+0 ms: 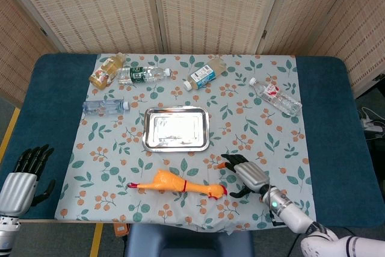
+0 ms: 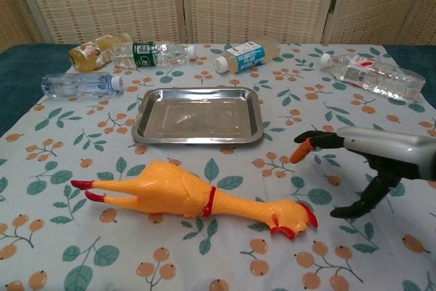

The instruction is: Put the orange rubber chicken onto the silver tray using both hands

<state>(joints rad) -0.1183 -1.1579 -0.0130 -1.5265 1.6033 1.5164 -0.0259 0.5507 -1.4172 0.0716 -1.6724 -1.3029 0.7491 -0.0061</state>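
Observation:
The orange rubber chicken (image 1: 178, 183) (image 2: 194, 195) lies on its side near the table's front edge, red feet to the left and red-combed head to the right. The empty silver tray (image 1: 176, 129) (image 2: 198, 115) sits just behind it at the table's middle. My right hand (image 1: 245, 174) (image 2: 364, 163) hovers open, fingers spread, just right of the chicken's head and not touching it. My left hand (image 1: 21, 177) is open off the table's front left corner, far from the chicken, and shows only in the head view.
Several plastic bottles lie on the floral cloth: an amber one (image 1: 107, 70), a green-labelled one (image 1: 141, 74) and a blue-labelled one (image 1: 203, 74) at the back, a clear one (image 1: 105, 106) at the left, another (image 1: 276, 96) at the right. Woven screens stand behind the table.

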